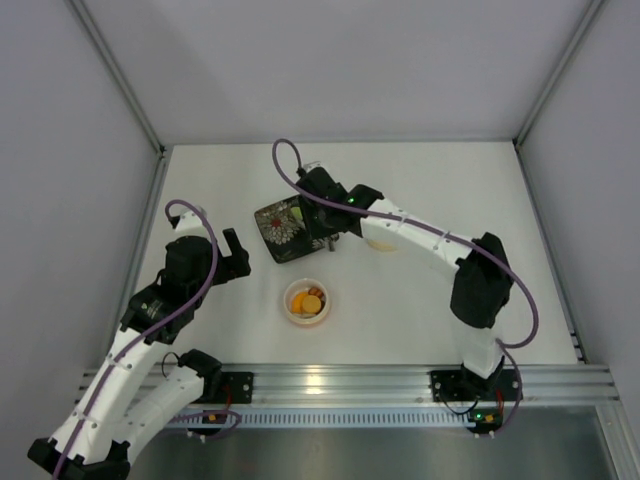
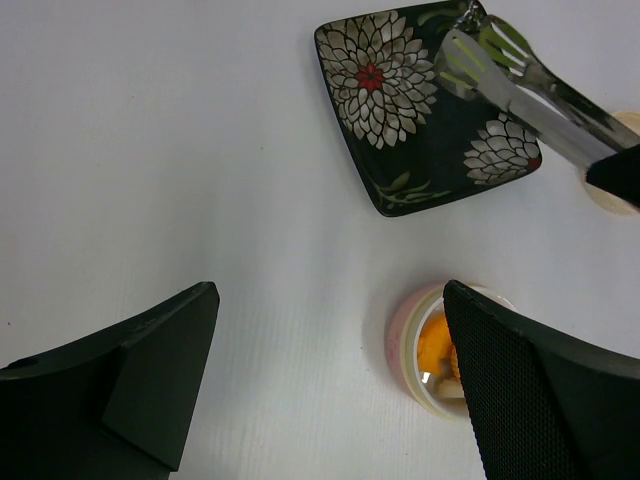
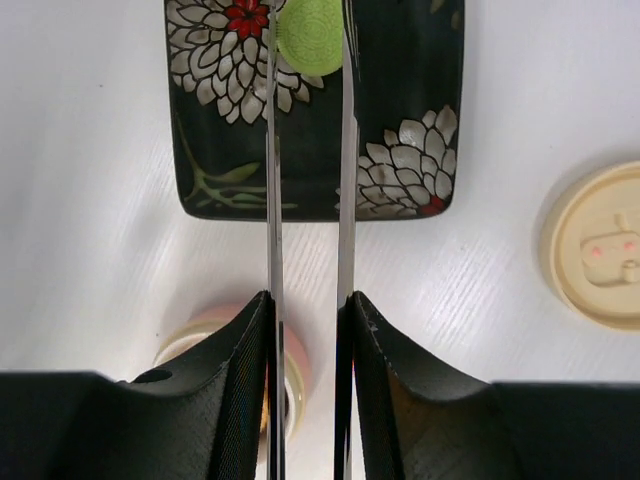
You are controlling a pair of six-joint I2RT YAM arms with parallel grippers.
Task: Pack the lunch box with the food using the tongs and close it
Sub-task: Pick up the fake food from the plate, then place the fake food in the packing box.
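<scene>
Right tool (image 3: 308, 305) clamps slim, mirror-bright metal tongs (image 3: 346, 180) flanking a round green disc (image 3: 310, 30), while left tool (image 2: 328, 300) gapes wide.

It looked like a robot lab: a white table (image 1: 400, 300) boxed in by plain grey walls (image 1: 330, 60), with a left arm (image 1: 130, 350) and a right arm (image 1: 470, 290) bolted to a metal rail (image 1: 340, 380).

lid (image 3: 600, 250): cut by right edge | lunch box (image 3: 200, 335): mostly hidden | tongs (image 3: 270, 200) tips: off top edge
</scene>
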